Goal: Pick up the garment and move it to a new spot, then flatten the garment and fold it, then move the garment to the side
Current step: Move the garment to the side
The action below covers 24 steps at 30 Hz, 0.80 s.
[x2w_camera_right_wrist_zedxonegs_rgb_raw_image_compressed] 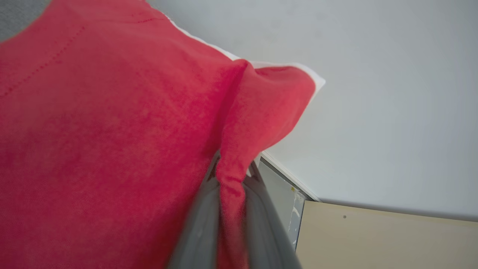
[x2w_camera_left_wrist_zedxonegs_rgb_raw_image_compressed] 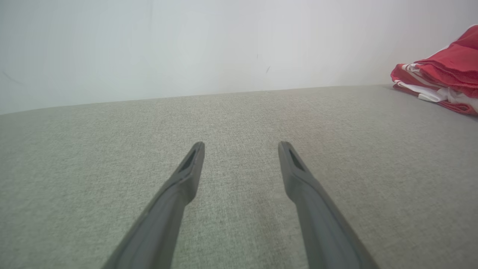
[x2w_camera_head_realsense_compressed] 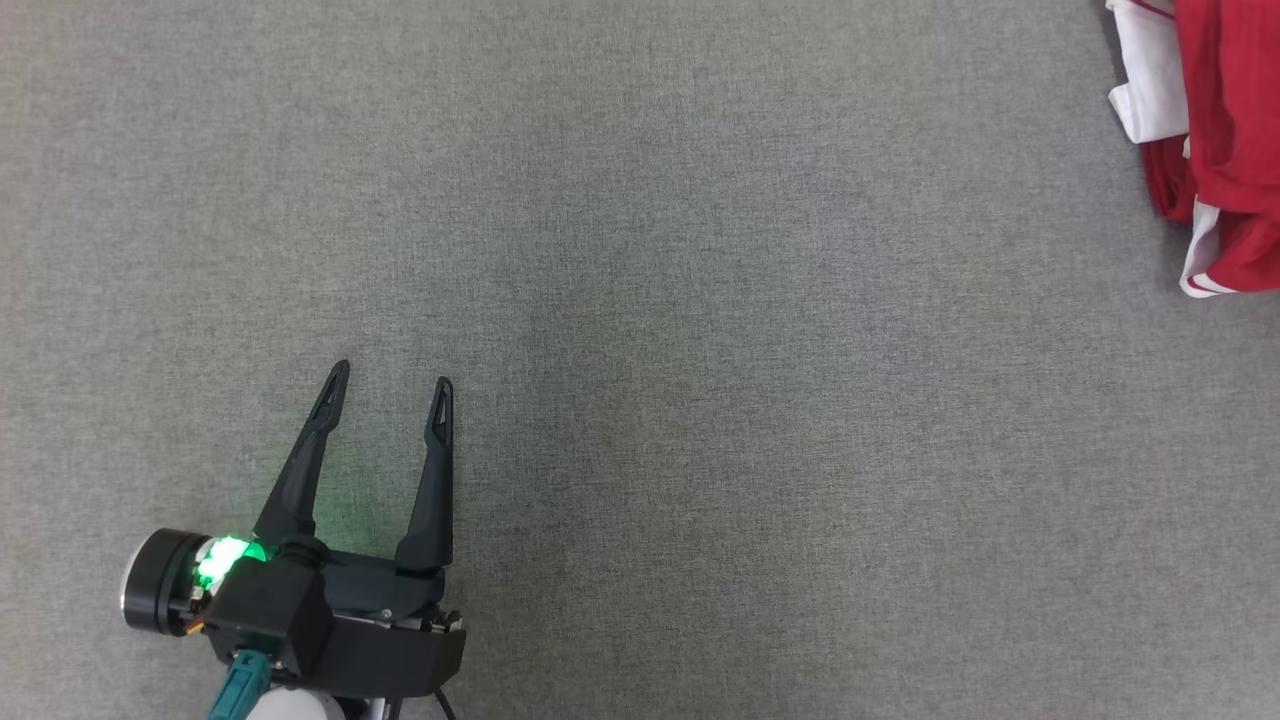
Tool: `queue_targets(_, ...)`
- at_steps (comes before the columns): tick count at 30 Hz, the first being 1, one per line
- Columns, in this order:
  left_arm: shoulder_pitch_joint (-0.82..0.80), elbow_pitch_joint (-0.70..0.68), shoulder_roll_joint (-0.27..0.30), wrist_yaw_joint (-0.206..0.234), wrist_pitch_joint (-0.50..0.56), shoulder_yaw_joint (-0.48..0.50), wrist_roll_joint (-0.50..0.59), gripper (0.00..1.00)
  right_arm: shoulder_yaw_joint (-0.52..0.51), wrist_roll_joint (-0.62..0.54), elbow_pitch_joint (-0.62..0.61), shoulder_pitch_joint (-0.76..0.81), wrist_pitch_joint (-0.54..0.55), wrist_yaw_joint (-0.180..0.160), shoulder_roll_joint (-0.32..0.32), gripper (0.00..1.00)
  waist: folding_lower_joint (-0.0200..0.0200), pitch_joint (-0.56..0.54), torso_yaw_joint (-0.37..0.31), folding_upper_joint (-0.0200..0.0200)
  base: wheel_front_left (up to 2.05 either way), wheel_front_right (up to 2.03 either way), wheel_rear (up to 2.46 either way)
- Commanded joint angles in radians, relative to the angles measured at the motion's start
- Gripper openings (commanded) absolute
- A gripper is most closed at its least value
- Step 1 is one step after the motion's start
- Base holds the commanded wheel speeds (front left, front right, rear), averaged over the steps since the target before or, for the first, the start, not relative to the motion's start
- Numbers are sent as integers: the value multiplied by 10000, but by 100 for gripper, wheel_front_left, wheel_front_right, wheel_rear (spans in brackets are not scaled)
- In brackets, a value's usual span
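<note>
Well, garment pinched inside right pincer.

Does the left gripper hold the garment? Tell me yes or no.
No, the left gripper stands open over the grey surface, apart from the red garment.

The garment is red cloth with white panels and narrow white trim. It is bunched into loose, stacked folds, not spread flat. A narrow pleat of its red fabric is pinched between the right jaws, which are closed on it. From there the cloth fans out wide above and to the left of them, with a white edge along its upper rim. Its lower folds rest on the grey woven tabletop, ahead and far to the right of the left jaws, well apart from them.
</note>
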Motion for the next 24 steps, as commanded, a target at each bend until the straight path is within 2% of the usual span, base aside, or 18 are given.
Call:
queue_targets(1, -86, -47, 19, -29, -22, 9, 92, 100, 16, -73, 45, -78, -3, -21, -28, 0, 0, 27, 4, 0, 0, 0, 0)
queue_targets(2, -96, -48, 15, -31, -22, 17, 96, 100, 15, -106, 92, -141, -18, -21, 4, 0, 0, 46, 7, 0, 0, 0, 0)
queue_targets(3, -101, -49, 11, -31, -22, 18, 105, 100, 9, -185, 139, -193, -44, -21, 33, 6, 0, 64, 10, 0, 0, 0, 0)
queue_targets(4, -101, -45, 7, -30, -22, 30, 107, 100, 9, -213, 167, -188, -88, -21, 65, 76, 0, 74, 11, 0, 0, 0, 0)
queue_targets(5, -100, -41, 4, -27, -22, 46, 104, 100, 12, -205, 243, -194, -81, -21, 90, 100, 0, 81, 12, 0, 0, 0, 0)
queue_targets(12, -44, 121, -45, 38, -22, 127, -14, 100, 13, -269, 993, -408, -391, -21, 245, 100, 0, -122, 30, 0, 0, 0, 0)
queue_targets(16, 21, 216, -64, 55, -22, 194, -124, 100, -363, 474, 1554, -585, -1304, -23, 531, 100, 0, -403, 18, 0, 0, 0, 0)
queue_targets(19, 221, 318, -83, 102, -22, 248, -222, 100, -516, 539, 1964, -464, -2222, -21, 965, 100, 0, -747, -12, 0, 0, 0, 0)
queue_targets(24, 620, 409, -106, 256, -24, 304, -391, 100, -1514, 1279, 2880, 256, -3724, -21, 2077, 100, 0, -1446, -75, 0, 0, 0, 0)
